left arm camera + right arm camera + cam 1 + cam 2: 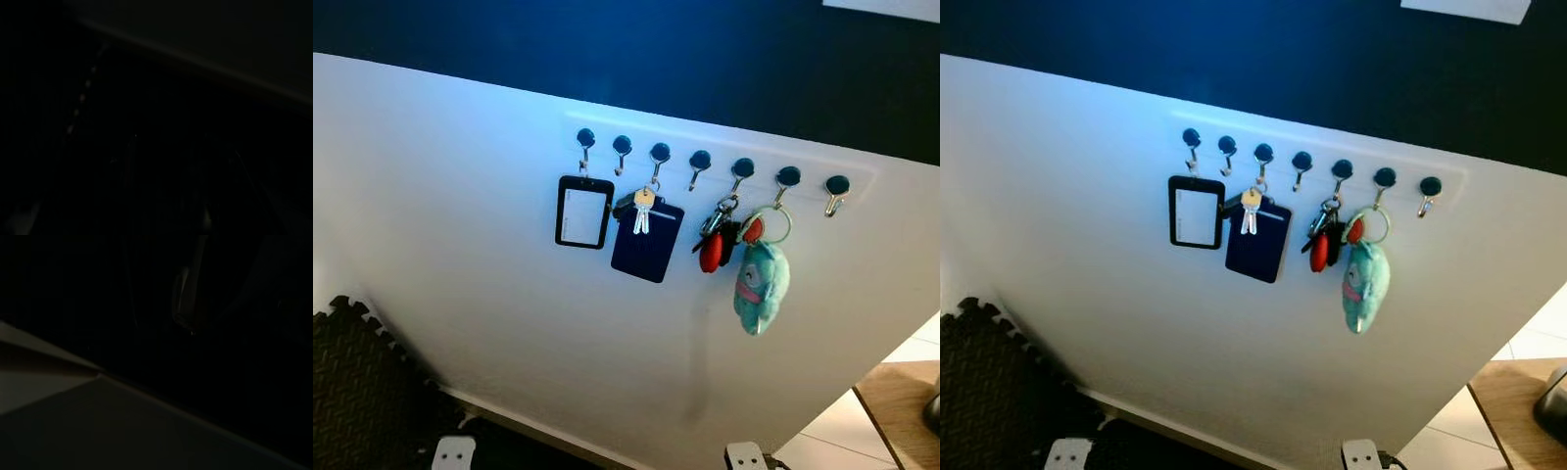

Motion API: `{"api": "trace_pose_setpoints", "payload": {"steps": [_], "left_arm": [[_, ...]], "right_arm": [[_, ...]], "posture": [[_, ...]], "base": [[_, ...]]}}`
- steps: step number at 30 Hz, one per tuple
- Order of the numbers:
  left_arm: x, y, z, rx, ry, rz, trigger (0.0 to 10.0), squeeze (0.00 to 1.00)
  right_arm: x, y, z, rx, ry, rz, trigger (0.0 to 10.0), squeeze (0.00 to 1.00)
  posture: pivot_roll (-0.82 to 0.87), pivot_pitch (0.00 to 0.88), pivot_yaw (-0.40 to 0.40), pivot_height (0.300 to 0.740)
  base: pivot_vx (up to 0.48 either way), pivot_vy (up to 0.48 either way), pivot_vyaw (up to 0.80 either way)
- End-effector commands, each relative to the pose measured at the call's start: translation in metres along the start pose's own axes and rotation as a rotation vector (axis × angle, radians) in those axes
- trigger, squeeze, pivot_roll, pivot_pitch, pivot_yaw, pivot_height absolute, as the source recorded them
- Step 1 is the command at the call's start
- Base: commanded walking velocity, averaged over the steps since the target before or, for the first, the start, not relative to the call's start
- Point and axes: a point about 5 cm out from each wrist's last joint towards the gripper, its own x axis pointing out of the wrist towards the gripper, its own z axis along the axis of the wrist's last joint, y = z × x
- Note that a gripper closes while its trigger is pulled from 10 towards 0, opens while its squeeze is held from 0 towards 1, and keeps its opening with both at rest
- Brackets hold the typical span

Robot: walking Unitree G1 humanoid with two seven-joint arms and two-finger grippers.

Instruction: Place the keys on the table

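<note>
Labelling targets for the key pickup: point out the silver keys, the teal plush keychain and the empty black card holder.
silver keys (642, 211), left eye view, blades.
teal plush keychain (761, 284), left eye view, body.
black card holder (584, 211), left eye view, clear window.

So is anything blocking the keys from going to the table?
Only the other hanging keychains lie between them. The keys hang on a hook on the white wall, in front of a blue card holder; they must come off the hook first. A corner of the wooden table shows low at the right. Both arms hang idle.

My head views are sharp but blue-tinted; the white wall (460, 245) is unevenly lit, with soft shadows under the hanging things. Both my wrist views are nearly black.
</note>
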Motion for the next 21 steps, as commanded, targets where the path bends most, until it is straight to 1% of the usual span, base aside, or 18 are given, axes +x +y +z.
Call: {"api": "trace_pose_setpoints", "payload": {"steps": [1,5,7,10,12,17,21], "left_arm": [[0.0013,-0.0066,-0.0019,-0.008,0.002,-0.003,10.0,0.0],[0.0039,-0.0111,-0.0004,0.012,-0.001,-0.015,10.0,0.0],[0.0055,-0.0135,-0.001,0.024,0.014,-0.011,10.0,0.0],[0.006,-0.0156,-0.0005,0.022,0.01,-0.018,10.0,0.0],[0.0055,-0.0161,-0.0004,0.002,0.0,-0.016,10.0,0.0],[0.0046,-0.0135,-0.001,-0.003,-0.006,0.008,10.0,0.0],[0.0036,-0.0128,-0.0008,-0.009,-0.025,0.008,10.0,0.0]], "right_arm": [[-0.0009,-0.001,-0.0041,-0.011,0.011,-0.019,10.0,0.0],[-0.0006,-0.0026,-0.0046,-0.014,0.023,-0.036,10.0,0.0],[-0.0006,-0.005,-0.0048,-0.023,0.036,-0.052,10.0,0.0],[-0.001,-0.0069,-0.0051,-0.025,0.038,-0.058,10.0,0.0],[-0.0014,-0.0077,-0.0056,-0.022,0.036,-0.059,10.0,0.0],[-0.0013,-0.0053,-0.0062,-0.016,0.031,-0.053,10.0,0.0],[-0.0009,-0.003,-0.0056,-0.032,0.027,-0.04,10.0,0.0]], "posture": [[0.09,0.054,-0.06,0.74],[0.09,0.049,-0.06,0.74],[0.09,0.046,-0.061,0.74],[0.09,0.042,-0.065,0.74],[0.09,0.042,-0.068,0.74],[0.09,0.047,-0.073,0.74],[0.1,0.05,-0.076,0.74]], "base": [[0.0,0.0,0.0],[0.0,0.0,-0.76],[0.0,0.0,-0.8],[0.0,0.0,-0.8],[0.0,0.0,-0.8],[0.0,0.0,-0.8],[0.0,0.0,0.0]]}}
